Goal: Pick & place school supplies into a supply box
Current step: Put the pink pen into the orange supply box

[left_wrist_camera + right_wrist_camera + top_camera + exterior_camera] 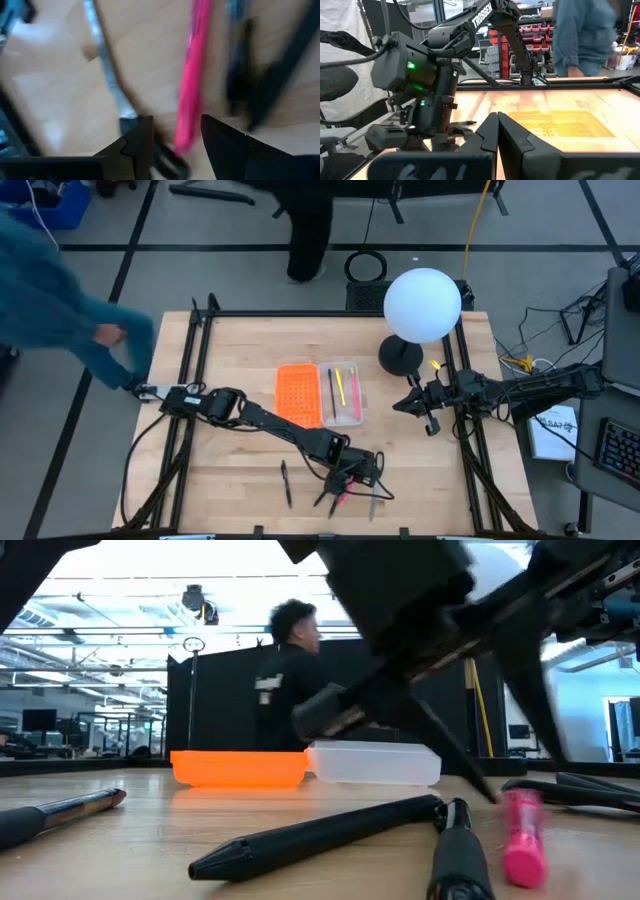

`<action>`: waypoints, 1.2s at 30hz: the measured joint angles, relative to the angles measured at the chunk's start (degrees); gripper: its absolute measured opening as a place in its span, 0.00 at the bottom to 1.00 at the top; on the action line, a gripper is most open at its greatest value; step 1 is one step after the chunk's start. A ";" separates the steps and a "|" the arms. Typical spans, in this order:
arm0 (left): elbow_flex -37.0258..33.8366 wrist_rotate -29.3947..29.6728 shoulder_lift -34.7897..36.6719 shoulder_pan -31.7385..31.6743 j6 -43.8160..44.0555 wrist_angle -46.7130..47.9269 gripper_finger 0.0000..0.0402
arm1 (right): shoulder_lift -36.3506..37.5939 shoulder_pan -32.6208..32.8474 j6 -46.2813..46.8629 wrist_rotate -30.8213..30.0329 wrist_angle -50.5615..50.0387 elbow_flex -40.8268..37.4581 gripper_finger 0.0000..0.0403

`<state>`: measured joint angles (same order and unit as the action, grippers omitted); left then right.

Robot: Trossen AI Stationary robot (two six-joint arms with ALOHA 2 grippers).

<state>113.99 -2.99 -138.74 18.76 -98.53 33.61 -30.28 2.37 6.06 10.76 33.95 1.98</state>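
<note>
My left gripper (175, 145) is open, low over the table's near middle (352, 480), pointing steeply down. Its fingers stand on either side of the end of a pink pen (191, 85) without touching it. The pen lies flat on the wood (522, 832). Beside it lie small scissors with a silver blade (106, 70) and black pens (239, 65). Another black pen (286, 483) lies apart to the left. The supply box stands open at mid-table, an orange half (298, 395) joined to a clear half (341, 394) with pens inside. My right gripper (415, 405) waits shut at the right.
A white globe lamp (422, 305) on a dark base stands at the far right, close to my right arm. A person walks past the far left corner. Bare wood lies left of the box and along the near left.
</note>
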 joint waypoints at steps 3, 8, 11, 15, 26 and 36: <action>0.01 0.12 -0.69 0.11 -0.74 0.44 0.42 | -0.09 0.00 0.34 -0.02 -0.13 0.00 0.00; 0.28 0.56 -1.49 0.11 -1.82 1.05 0.42 | -0.40 0.00 0.35 0.00 -0.39 0.00 0.00; 0.31 0.97 -1.67 0.13 -0.57 0.97 0.42 | -0.59 0.00 0.35 -0.02 -0.37 0.00 0.00; 0.27 1.18 -1.76 0.11 1.46 1.02 0.42 | -0.59 0.00 0.35 -0.02 -0.39 0.00 0.00; 0.22 3.37 -1.83 0.30 14.76 6.16 0.42 | -0.61 0.00 0.35 -0.02 -0.57 0.00 0.00; -0.05 11.81 -1.32 2.25 17.00 1.59 0.42 | -0.59 0.00 0.33 -0.11 0.02 -0.02 0.00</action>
<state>113.94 8.82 -140.06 21.02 -81.53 35.20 -30.87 2.37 6.39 10.66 33.98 1.96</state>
